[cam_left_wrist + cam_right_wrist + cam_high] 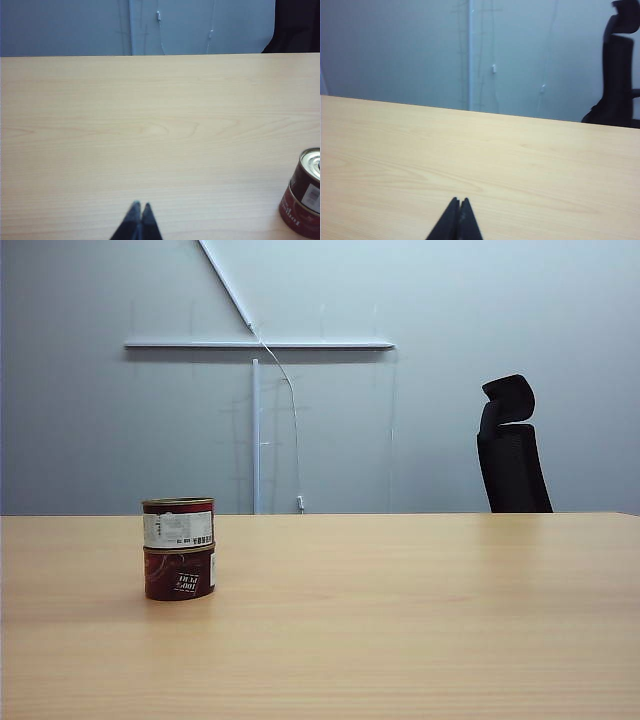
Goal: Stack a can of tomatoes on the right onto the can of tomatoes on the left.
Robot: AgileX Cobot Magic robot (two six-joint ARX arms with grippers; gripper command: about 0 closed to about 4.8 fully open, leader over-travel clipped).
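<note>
**A:** Start at your fingertips. The left gripper (139, 206) has its two dark fingers pressed together with nothing between them, low over bare table (150, 130). The right gripper (459, 201) is the same: tips meeting, nothing pinched, only wood grain ahead of it.

**B:** And the cans?

**A:** Off to one side of your left fingers, well apart from them, the stack shows at the edge of the wrist view: the upper can (314, 182) with its silver lid, sitting on the lower can (296, 216). From the exterior camera, the top can (178, 522) rests squarely on the bottom can (179, 572), rims aligned, both upright. Neither arm appears in that view.

**B:** Why are both grippers empty and clear?

**A:** Judging by the layout, your stacking is done. Closed, withdrawn fingers keep clear of a stack a stray nudge could topple. Nothing sits ahead of your right fingers but table, with an office chair (620, 65) beyond its far edge.
</note>
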